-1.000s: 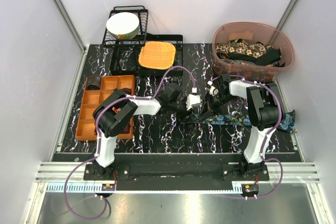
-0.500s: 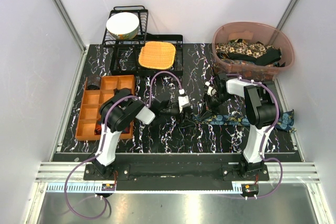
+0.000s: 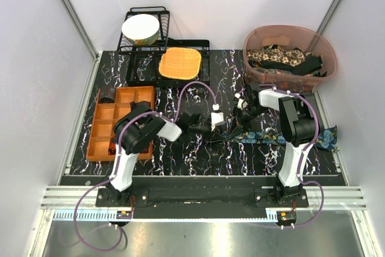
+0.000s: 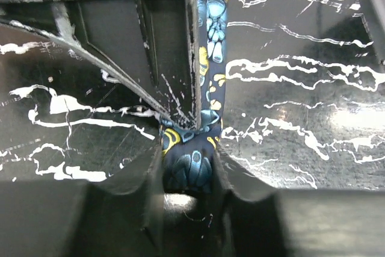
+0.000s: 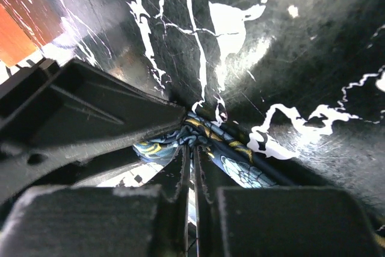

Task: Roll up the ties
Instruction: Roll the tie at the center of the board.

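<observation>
Though unclear overhead, left pincer (image 4: 187,164) clasps tie (image 4: 212,46).

On the tabletop (image 3: 198,157), a wire rack (image 3: 163,22) stands at the back left with a bowl (image 3: 141,29) set in it. A woven mat (image 3: 179,63) lies on a flat tray (image 3: 141,71) just in front of the rack, and a divided tray (image 3: 101,132) sits along the left side, nearer still. A tub (image 3: 252,67) holding a heap of ties (image 3: 283,58) occupies the back right corner. In front of it one tie (image 3: 267,138) lies stretched across the tabletop from the middle to the right edge, passing beneath the right arm (image 3: 298,127), with the left arm (image 3: 135,139) reaching in from the near left toward its inner end.
</observation>
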{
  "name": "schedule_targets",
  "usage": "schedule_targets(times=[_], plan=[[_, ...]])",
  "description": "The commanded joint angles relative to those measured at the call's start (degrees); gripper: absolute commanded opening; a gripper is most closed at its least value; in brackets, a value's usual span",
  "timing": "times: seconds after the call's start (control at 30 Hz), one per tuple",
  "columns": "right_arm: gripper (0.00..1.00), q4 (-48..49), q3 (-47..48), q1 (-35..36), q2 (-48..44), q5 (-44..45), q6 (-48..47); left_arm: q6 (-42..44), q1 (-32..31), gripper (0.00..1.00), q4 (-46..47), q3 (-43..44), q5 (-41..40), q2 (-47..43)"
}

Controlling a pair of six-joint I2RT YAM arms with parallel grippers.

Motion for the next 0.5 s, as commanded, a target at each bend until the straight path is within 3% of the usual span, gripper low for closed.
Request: schedule_targets(times=[0.0, 0.17, 0.3, 0.47], plan=[[0.16, 1.6, 1.9, 0.9, 0.6, 5.0, -3.0, 12.1, -1.2, 0.16, -34.6, 5.5, -11.7, -2.7], [0.42, -1.8, 3.3, -0.9, -4.5, 1.8, -4.8, 18.8, -1.3, 0.1, -51.8, 10.3, -16.9, -5.0], [0.47, -1.3, 1.9, -2.5, -6.8, -2.5, -4.7, 21.4, -2.2, 0.1, -61.8, 13.5, -20.6, -4.5], [0.47, 8.6, -2.0, -1.8, -7.9, -10.5, 2.1, 22.4, -3.0, 0.13, -67.8, 17.5, -24.2, -2.9]])
